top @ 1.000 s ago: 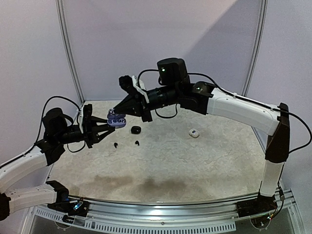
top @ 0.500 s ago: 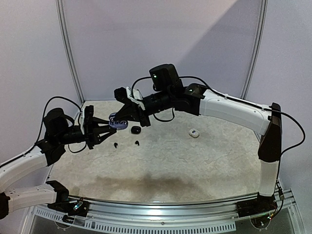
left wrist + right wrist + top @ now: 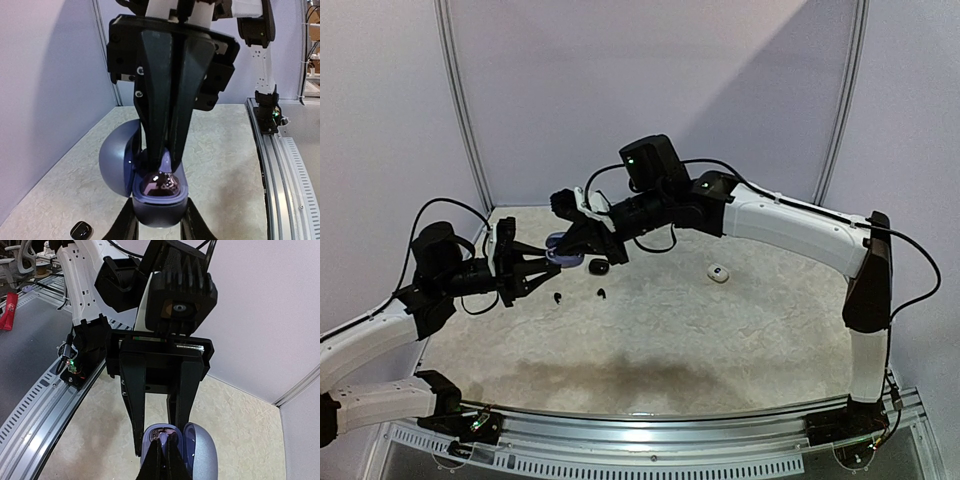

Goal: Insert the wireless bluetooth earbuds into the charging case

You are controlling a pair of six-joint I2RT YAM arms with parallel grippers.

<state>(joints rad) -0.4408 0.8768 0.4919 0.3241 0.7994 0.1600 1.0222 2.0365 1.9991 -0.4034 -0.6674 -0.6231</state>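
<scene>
My left gripper (image 3: pixel 546 261) is shut on an open blue-purple charging case (image 3: pixel 558 248) and holds it above the table at the left. In the left wrist view the case (image 3: pixel 159 207) sits between my fingers with its lid (image 3: pixel 116 161) swung open to the left. My right gripper (image 3: pixel 570 247) reaches into the case from above, its fingers nearly together on a glossy dark earbud (image 3: pixel 159 184) in the case's well. In the right wrist view its tips (image 3: pixel 166 449) are inside the case (image 3: pixel 152 440). Two tiny black earbuds (image 3: pixel 557 297) (image 3: pixel 601 293) lie on the table.
A black case (image 3: pixel 598 267) lies on the table just right of the held case; it shows in the left wrist view (image 3: pixel 81 230) too. A small white case (image 3: pixel 718 273) lies further right. Walls close the back and left; a metal rail (image 3: pixel 650 425) runs along the near edge.
My right arm has moved left and down, bringing its fingertips into the open case. My left gripper has stayed nearly still with the case.
</scene>
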